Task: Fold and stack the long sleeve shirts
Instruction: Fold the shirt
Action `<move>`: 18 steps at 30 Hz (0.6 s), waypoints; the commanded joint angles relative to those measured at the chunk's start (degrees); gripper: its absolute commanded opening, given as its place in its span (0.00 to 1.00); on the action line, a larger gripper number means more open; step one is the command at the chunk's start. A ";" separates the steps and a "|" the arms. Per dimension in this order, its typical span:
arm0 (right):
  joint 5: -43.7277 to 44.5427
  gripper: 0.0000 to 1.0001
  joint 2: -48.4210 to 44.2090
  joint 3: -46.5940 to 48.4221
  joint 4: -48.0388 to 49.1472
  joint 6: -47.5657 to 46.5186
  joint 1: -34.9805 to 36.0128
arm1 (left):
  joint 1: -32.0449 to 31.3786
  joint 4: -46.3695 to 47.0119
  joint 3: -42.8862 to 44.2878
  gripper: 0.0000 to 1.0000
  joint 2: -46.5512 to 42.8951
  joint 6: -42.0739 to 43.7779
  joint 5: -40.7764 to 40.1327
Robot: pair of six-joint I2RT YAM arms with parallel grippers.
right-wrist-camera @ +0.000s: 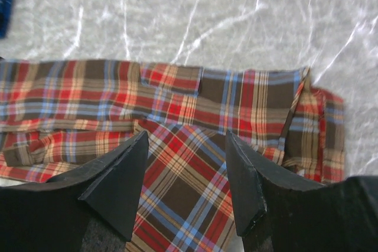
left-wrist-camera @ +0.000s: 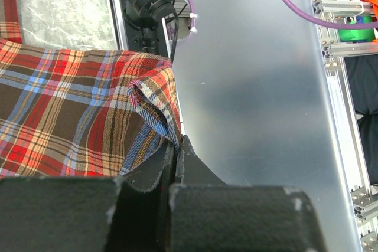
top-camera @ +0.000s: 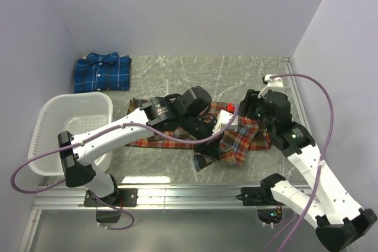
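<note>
The red shirt [top-camera: 239,143] lies spread across the middle of the surface [top-camera: 236,75]. It runs from left to right between the two arms. Its long back edge is mostly straight. One part near the right end is folded over at a slant on top of the rest. Its front edge lies close to the metal rail at the near side.

The left hand [left-wrist-camera: 177,149] is shut tight. It pinches a small fold of the red shirt's edge between its fingers. The cloth bunches up right at the fingertips.

The right hand [right-wrist-camera: 186,140] is open about halfway and holds nothing. It hangs over the right part of the red shirt, with plaid cloth showing between its fingers [right-wrist-camera: 118,181]. I cannot tell if the tips touch the cloth.

The blue shirt [top-camera: 101,73] lies folded in the far left corner, close to the left wall. It is well apart from the red shirt.

A white basket [top-camera: 77,119] sits at the left side, just beside the left arm.

Behind the red shirt, the surface is bare in the far middle and far right. At the left, the basket and blue shirt leave only a narrow gap.
</note>
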 commanded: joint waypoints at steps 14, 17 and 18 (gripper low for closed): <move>-11.78 0.61 20.96 -11.17 2.18 14.02 -6.75 | -2.13 2.90 -3.95 0.00 -7.47 -0.07 2.80; -13.28 0.61 23.78 -12.22 2.01 13.94 -8.69 | -2.92 3.69 -4.83 0.00 -7.74 -0.68 3.42; -14.84 0.61 24.31 -12.49 1.84 14.11 -8.87 | -3.09 3.61 -5.10 0.00 -7.65 -0.69 3.59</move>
